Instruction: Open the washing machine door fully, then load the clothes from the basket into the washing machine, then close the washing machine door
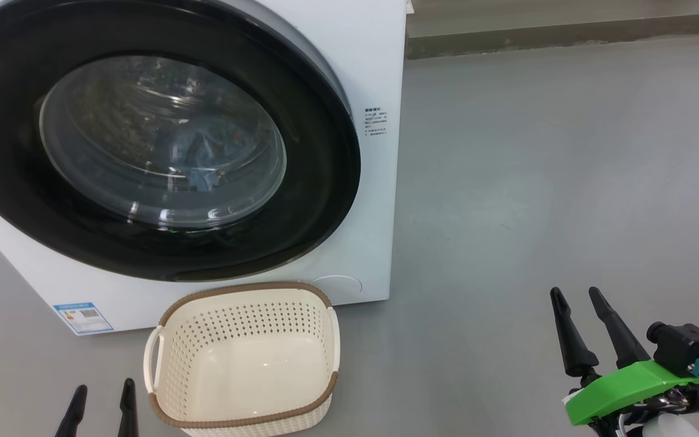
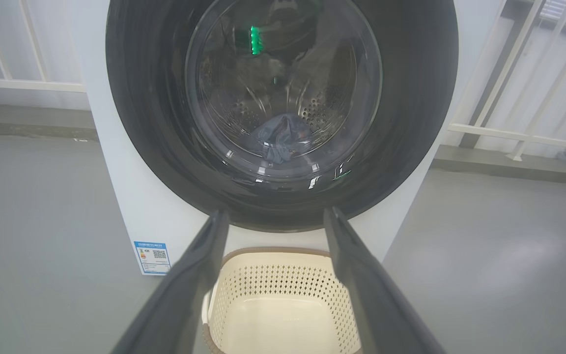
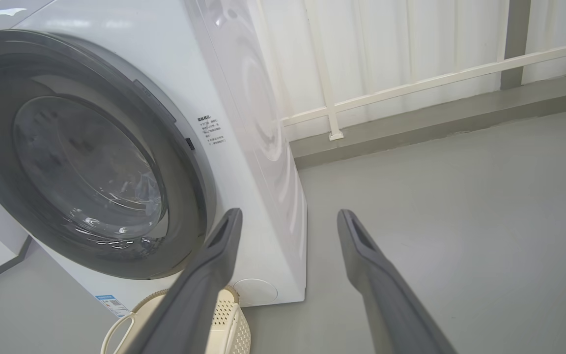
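Observation:
The white washing machine [image 1: 380,73] fills the upper left of the head view. Its round black-rimmed door [image 1: 316,200] lies flat against its front. Through the glass I see bluish clothes [image 2: 280,140] lying low in the steel drum. The cream basket [image 1: 246,288] stands on the floor in front of the machine, with nothing in it. At the bottom left, my left gripper [image 1: 102,388] is open and empty, just left of the basket; its wrist view looks over the basket [image 2: 283,287] at the door [image 2: 410,123]. My right gripper [image 1: 575,292] is open and empty too, far right of the basket.
Grey floor stretches to the right of the machine. A low kerb [image 1: 568,33] and a white railing [image 3: 435,78] run along the back wall. A blue label sticker [image 1: 84,317] sits on the machine's lower left corner, a round cover [image 1: 338,285] at its lower right.

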### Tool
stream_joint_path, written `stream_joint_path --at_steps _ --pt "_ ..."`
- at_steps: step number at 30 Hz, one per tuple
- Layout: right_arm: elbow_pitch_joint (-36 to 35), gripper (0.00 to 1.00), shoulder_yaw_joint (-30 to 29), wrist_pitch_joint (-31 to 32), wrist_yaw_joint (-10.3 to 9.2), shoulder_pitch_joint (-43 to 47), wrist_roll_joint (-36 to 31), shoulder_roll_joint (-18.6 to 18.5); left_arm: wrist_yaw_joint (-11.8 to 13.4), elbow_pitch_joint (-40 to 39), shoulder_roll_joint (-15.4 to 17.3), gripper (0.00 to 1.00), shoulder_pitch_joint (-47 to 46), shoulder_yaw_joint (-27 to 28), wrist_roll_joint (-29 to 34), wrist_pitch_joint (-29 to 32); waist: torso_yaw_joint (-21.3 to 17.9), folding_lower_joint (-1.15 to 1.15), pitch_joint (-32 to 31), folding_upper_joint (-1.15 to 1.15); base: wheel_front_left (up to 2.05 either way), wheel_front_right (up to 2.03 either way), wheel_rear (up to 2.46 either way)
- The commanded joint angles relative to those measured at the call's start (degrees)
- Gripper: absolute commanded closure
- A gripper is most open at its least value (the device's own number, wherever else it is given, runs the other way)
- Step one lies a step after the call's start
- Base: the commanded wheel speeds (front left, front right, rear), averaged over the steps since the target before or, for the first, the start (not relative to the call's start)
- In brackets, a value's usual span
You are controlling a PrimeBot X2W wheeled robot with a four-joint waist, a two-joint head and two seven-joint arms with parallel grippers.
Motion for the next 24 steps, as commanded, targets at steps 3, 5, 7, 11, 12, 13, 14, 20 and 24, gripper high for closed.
stream_joint_path --at_steps 3,5,7,11,12,13,14,20,24 --pt "-1.44 0.0 1.22 -0.29 0.0 -0.62 -0.64 -0.65 0.04 -1.44 0.79 0.0 -0.91 2.4 0.76 -0.38 -0.08 0.0 -0.18 0.0 0.0 0.0 0.0" --pt "-1.44 0.0 1.27 -0.29 0.0 -0.54 -0.64 -0.64 0.04 -1.37 0.86 0.0 -0.76 2.39 1.35 -0.38 -0.12 0.0 -0.29 0.0 0.0 0.0 0.0" --pt "-1.47 0.0 1.3 -0.29 0.0 -0.48 -0.64 -0.61 0.04 -1.36 0.74 0.0 -0.68 2.59 1.6 -0.38 -0.15 0.0 -0.34 0.0 0.0 0.0 0.0" --pt "-1.53 0.0 1.2 -0.29 0.0 -0.41 -0.66 -0.51 0.04 -1.33 0.54 0.0 -0.58 3.23 2.19 -0.38 -0.27 0.0 -0.37 0.0 0.0 0.0 0.0" --pt "-1.55 0.0 1.14 -0.29 0.0 -0.39 -0.67 -0.5 0.04 -1.31 0.49 0.0 -0.56 3.41 2.35 -0.38 -0.29 0.0 -0.36 0.0 0.0 0.0 0.0" --pt "-1.58 0.0 1.08 -0.29 0.0 -0.38 -0.68 -0.47 0.04 -1.3 0.44 0.0 -0.55 3.58 2.5 -0.38 -0.3 0.0 -0.34 0.0 0.0 0.0 0.0" --pt "-1.6 0.0 1.02 -0.29 0.0 -0.38 -0.7 -0.45 0.04 -1.29 0.39 0.0 -0.54 3.76 2.68 -0.38 -0.3 0.0 -0.33 0.0 0.0 0.0 0.0" --pt "3.44 1.0 0.35 0.06 0.0 2.27 0.13 1.9 0.0 3.58 -2.63 1.0 0.24 1.17 2.26 0.12 -0.31 0.0 -0.34 0.0 0.0 0.0 0.0" --pt "4.02 1.0 0.02 0.56 0.0 2.78 1.59 2.35 0.0 4.22 -3.15 1.0 -0.09 1.24 0.55 0.71 -0.21 0.02 -0.33 0.0 0.0 0.0 0.0"
